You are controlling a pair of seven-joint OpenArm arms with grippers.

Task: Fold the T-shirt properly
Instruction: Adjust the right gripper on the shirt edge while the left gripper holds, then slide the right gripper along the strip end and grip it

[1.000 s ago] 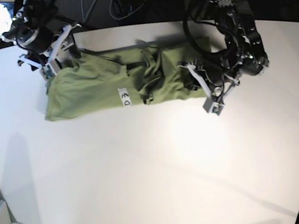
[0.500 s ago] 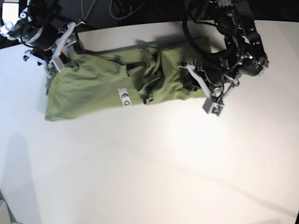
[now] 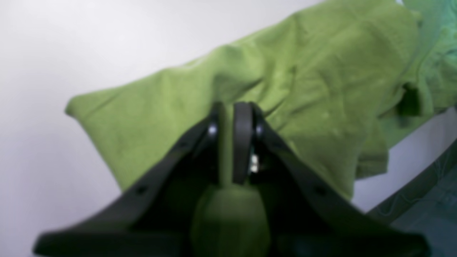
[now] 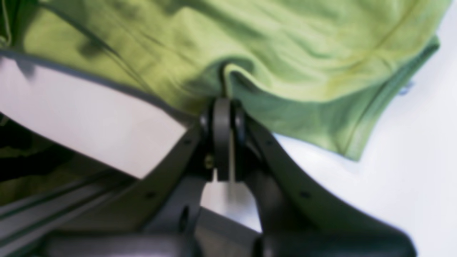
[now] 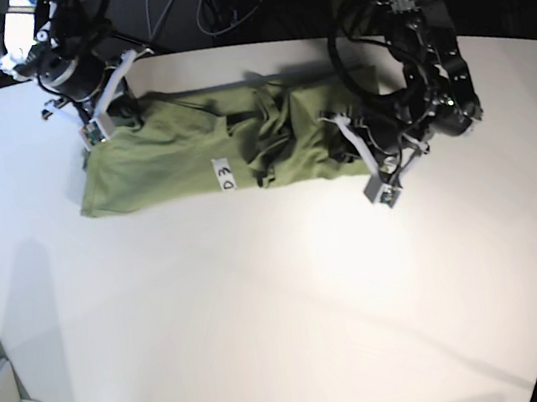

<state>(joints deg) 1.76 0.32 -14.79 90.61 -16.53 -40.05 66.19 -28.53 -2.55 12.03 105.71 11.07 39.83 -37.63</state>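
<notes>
Two tools pinch T-shirt (image 5: 191,157) | left tool (image 3: 232,142) | right tool (image 4: 225,139)

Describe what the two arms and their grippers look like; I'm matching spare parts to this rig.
Both arms are black, with exposed black cables looping around the joints. The left gripper and right gripper look mostly black from the base view. In the wrist views, each gripper has two black, wedge-shaped fingers with small round screw holes, tapering to rounded dark pads. No markings are readable.

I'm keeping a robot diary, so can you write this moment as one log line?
T-shirt: bunched on table | left pincer: shut on T-shirt | right pincer: shut on T-shirt edge
</notes>
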